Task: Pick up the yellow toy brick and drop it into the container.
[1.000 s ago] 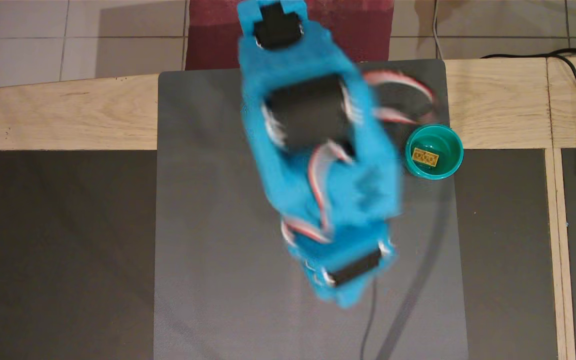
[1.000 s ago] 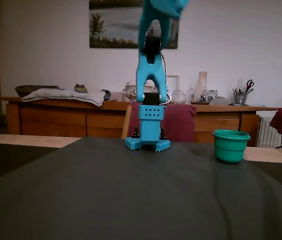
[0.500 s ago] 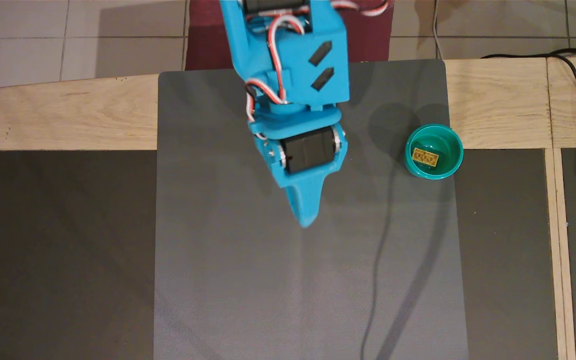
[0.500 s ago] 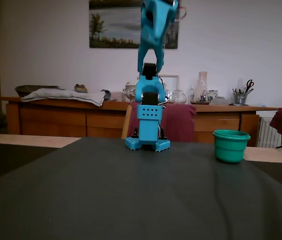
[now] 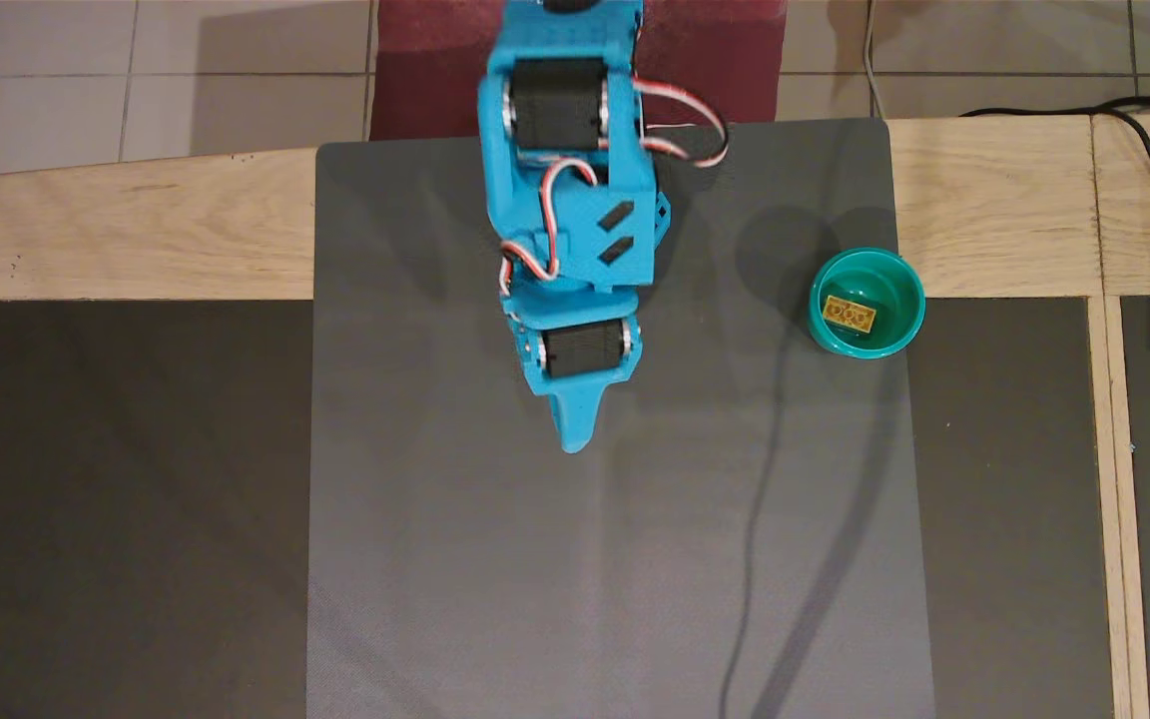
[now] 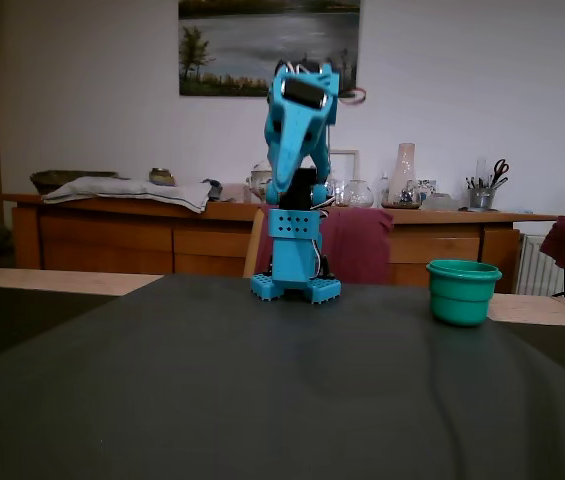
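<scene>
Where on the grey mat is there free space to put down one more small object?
The grey mat is bare left of the arm and across its whole lower half below the gripper in the overhead view. The strip between the arm and the container is also free. Only the right edge is occupied, where the container holds the yellow toy brick.

Overhead view sharp, evenly lit; soft arm shadow falls right across the grey mat [image 5: 615, 559], slight sheen low down. Fixed view dim, soft-focus, backlit by pale wall.
</scene>
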`<state>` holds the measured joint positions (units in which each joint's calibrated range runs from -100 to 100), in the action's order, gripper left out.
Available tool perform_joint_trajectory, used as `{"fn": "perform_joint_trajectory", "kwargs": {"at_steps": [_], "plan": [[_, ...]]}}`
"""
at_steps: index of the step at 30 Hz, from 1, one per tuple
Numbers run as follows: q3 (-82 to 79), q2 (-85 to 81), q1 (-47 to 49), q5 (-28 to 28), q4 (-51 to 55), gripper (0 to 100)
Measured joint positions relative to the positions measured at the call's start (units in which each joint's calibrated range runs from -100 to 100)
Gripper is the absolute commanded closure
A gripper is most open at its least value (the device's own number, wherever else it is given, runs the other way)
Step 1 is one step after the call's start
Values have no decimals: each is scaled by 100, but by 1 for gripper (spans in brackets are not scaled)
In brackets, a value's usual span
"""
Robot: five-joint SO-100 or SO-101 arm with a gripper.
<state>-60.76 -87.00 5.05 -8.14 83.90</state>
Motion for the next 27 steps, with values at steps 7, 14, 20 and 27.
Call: {"fn": "perform_joint_trajectory", "kwargs": {"at_steps": [7, 14, 20, 27], "plan": [[-1160, -901, 52, 0, -220, 100], [-1531, -1181, 356, 37, -220, 100], [-2574, -1181, 319, 37, -634, 100], [-3398, -1181, 282, 37, -1267, 100]]}}
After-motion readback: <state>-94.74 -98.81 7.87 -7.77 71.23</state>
